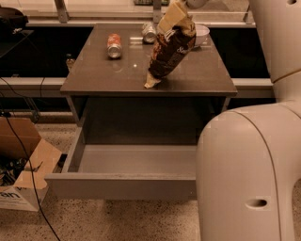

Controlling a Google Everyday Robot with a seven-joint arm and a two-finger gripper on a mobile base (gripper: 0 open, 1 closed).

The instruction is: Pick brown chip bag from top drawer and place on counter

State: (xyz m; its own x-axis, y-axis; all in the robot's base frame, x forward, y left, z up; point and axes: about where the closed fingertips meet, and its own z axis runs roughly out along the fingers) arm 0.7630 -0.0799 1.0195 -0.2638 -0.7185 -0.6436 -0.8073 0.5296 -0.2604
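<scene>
The brown chip bag (171, 47) stands tilted over the counter (103, 77), its lower pale tip touching the top near the front edge. My gripper (184, 4) is at the top edge of the view, opening at the bag's upper pale end; most of it is cut off. The top drawer (122, 186) is pulled fully out below the counter and its grey inside shows nothing in it.
An orange can (114, 45) lies on the counter's back left, a silver can (149, 33) behind the bag, a white bowl (203, 33) at the back right. My own pale body (249, 174) fills the right foreground. A cardboard box (23, 179) and cables lie on the floor at left.
</scene>
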